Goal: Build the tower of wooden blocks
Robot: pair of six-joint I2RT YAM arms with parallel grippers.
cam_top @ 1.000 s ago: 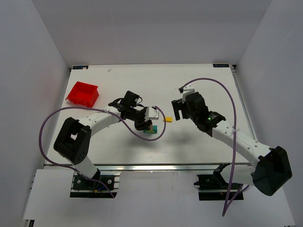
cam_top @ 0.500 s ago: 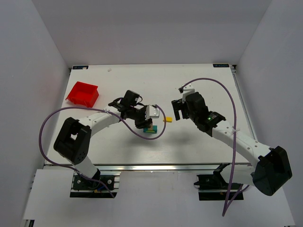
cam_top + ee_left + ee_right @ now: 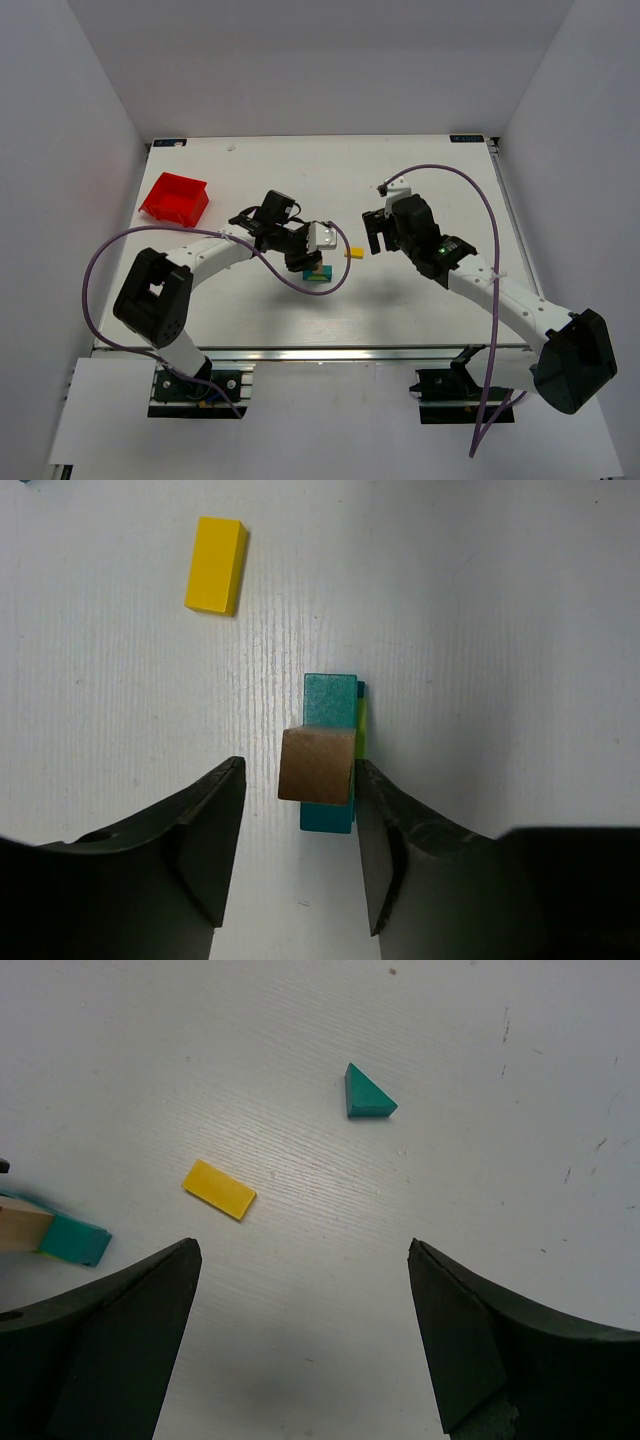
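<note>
The wood block tower (image 3: 326, 752) stands on the counter (image 3: 500, 630) straight under my left claw (image 3: 298, 780), between its two fingers. From the left wrist view I look down on a tan block (image 3: 318, 765) standing upright on a longer teal block (image 3: 329, 695), with a sliver of yellow and a darker teal edge showing beneath on one side. My left claw's jaws stand apart and straddle the tan block: one finger (image 3: 385, 840) sits right against its side, and I cannot tell whether they touch, while the other finger (image 3: 210, 840) is clear of it with bare counter between. A loose yellow block (image 3: 216, 551) lies flat ahead of this claw, off to one side and well apart from the tower.

My right claw (image 3: 302, 1260) hangs above the counter with its jaws wide apart and nothing between them. The same yellow block lies just ahead of it, a teal triangular block (image 3: 367, 1093) lies farther ahead, and an end of the tower shows at the far edge of that view.
</note>
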